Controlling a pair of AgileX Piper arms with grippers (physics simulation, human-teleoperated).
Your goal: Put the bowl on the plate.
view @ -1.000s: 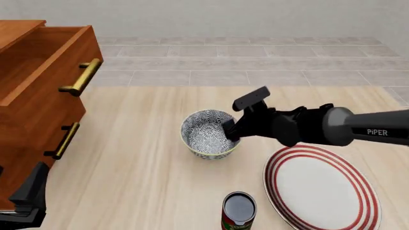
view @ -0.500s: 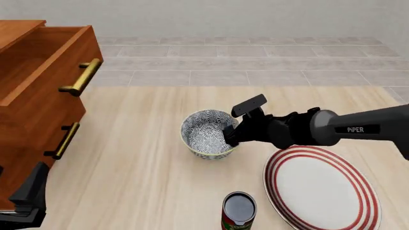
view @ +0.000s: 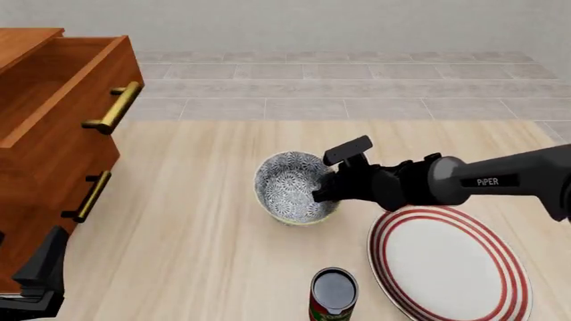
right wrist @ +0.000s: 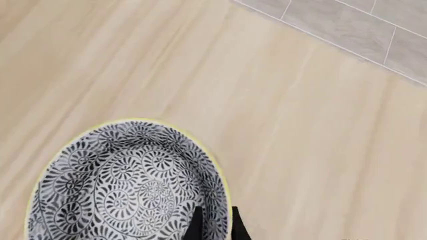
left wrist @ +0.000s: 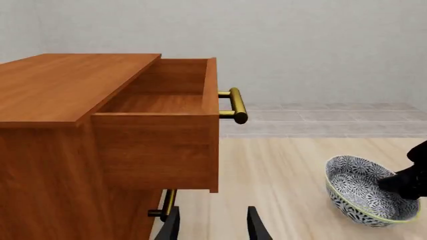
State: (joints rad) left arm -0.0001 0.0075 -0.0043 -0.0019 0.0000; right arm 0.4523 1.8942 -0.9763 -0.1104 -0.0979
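The blue-grey floral bowl (view: 287, 185) is near the middle of the table, tilted with its opening turned left. My right gripper (view: 323, 190) is shut on its right rim, one finger inside and one outside. The right wrist view shows the bowl (right wrist: 127, 185) with both fingers (right wrist: 197, 227) pinching its yellowish rim. The white plate (view: 446, 264) with red rings lies flat to the bowl's right and nearer me. My left gripper (view: 36, 281) rests at the table's near left corner, open and holding nothing. In its wrist view, the bowl (left wrist: 363, 192) appears beyond the left gripper (left wrist: 212, 227).
A dark-topped can (view: 333, 294) stands at the near edge between bowl and plate. A wooden cabinet (view: 53, 120) with brass handles fills the left side, its top drawer (left wrist: 167, 125) pulled open. A tiled floor lies beyond the table's far edge.
The right arm has moved only slightly. The bowl, upright before, now tips in the right gripper's hold and has shifted a little. The left arm has not moved.
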